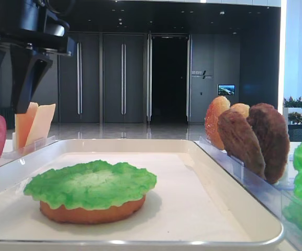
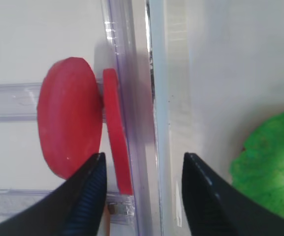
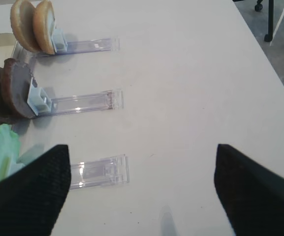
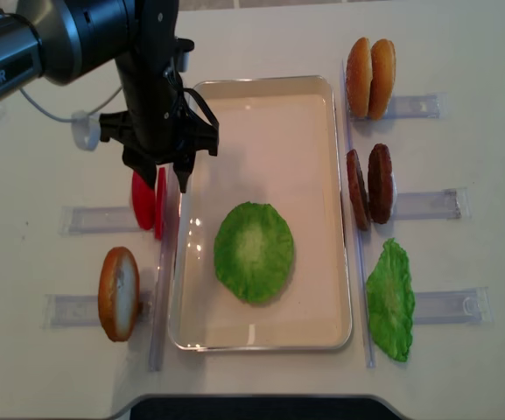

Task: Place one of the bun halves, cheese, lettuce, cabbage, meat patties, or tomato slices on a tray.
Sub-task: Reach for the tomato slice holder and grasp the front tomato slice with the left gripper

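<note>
Tray front: a bright green lettuce leaf (image 1: 90, 184) lies flat on a bun half (image 1: 92, 212), the start of a stack, on the cream tray (image 4: 261, 122) that sits mid-table (image 4: 261, 35).
Right of tray: a second lettuce leaf (image 4: 390, 300), two brown meat patties (image 4: 368, 185) and two bun halves (image 4: 370, 66) stand on edge in clear racks (image 4: 427, 203), probably so a pincer can take each one by its faces.
Left of tray: a bun half (image 4: 118, 293) stands in the near rack; two tomato slices (image 2: 82, 128) stand upright in the next, just outside the tray rim. Pale cheese slices (image 1: 34, 124) lean in a rack on that side.
Left pincer (image 4: 160, 179): points straight down above the tomato slices, jaws apart and gripping nothing. In the wrist view the slice nearer the tray lies in the gap between the fingers (image 2: 82, 196), so a tomato pick looks likely.
Right pincer (image 3: 142, 189): jaws spread wide and empty, hovering over bare table near the right-hand racks, apparently parked aside.
</note>
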`<act>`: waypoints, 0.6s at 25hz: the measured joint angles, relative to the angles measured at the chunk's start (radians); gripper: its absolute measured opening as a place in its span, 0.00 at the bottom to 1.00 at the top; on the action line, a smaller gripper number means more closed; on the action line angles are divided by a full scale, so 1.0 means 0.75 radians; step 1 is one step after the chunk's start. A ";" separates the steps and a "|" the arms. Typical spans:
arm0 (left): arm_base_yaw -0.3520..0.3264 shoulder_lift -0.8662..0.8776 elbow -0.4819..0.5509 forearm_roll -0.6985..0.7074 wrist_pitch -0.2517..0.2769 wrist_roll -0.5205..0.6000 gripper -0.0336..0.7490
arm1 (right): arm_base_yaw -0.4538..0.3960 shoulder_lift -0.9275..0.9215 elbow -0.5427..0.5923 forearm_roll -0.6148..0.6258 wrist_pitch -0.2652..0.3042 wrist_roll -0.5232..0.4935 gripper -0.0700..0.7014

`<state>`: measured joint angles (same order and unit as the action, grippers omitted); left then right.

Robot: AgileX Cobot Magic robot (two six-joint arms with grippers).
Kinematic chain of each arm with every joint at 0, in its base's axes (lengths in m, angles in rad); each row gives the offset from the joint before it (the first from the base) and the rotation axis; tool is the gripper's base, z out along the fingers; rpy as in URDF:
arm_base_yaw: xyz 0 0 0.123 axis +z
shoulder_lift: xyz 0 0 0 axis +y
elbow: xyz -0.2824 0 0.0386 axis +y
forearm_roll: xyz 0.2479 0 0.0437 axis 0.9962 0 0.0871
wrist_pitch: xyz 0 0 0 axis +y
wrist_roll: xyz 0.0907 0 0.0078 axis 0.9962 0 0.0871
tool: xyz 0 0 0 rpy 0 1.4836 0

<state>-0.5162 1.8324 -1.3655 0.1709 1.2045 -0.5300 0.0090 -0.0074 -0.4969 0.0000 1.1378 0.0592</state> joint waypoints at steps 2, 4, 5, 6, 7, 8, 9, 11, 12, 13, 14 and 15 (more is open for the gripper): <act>0.000 0.001 0.000 0.023 0.003 -0.004 0.53 | 0.000 0.000 -0.001 0.000 0.000 0.000 0.86; 0.000 0.003 0.000 0.035 0.003 -0.004 0.53 | 0.000 0.000 -0.001 0.000 0.000 0.000 0.86; 0.000 0.003 0.000 0.039 0.003 -0.004 0.53 | 0.000 0.000 -0.001 0.000 0.000 0.000 0.86; 0.000 0.003 0.000 0.040 0.003 -0.004 0.53 | 0.000 0.000 -0.001 0.000 0.000 0.000 0.86; 0.000 0.004 0.000 0.041 0.003 -0.004 0.53 | 0.000 0.000 -0.001 0.000 0.000 0.000 0.86; 0.000 0.005 0.000 0.043 0.003 -0.004 0.53 | 0.000 0.000 -0.001 0.000 0.000 0.000 0.86; 0.000 0.008 0.000 0.043 0.003 -0.004 0.53 | 0.000 0.000 -0.001 0.000 0.000 0.000 0.86; 0.000 0.022 0.000 0.043 0.003 -0.004 0.53 | 0.000 0.000 -0.001 0.000 0.000 0.000 0.86; 0.000 0.032 0.000 0.043 0.003 -0.004 0.53 | 0.000 0.000 -0.001 0.000 0.000 0.000 0.86; 0.000 0.043 0.000 0.045 0.003 -0.004 0.53 | 0.000 0.000 -0.001 0.000 0.000 0.000 0.86; 0.000 0.054 0.000 0.046 0.003 -0.004 0.53 | 0.000 0.000 -0.001 0.000 0.000 0.000 0.86; 0.000 0.062 0.000 0.049 0.003 -0.004 0.53 | 0.000 0.000 -0.001 0.000 0.000 0.000 0.86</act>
<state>-0.5162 1.8787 -1.3655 0.2074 1.2065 -0.5331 0.0090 -0.0074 -0.4975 0.0000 1.1378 0.0592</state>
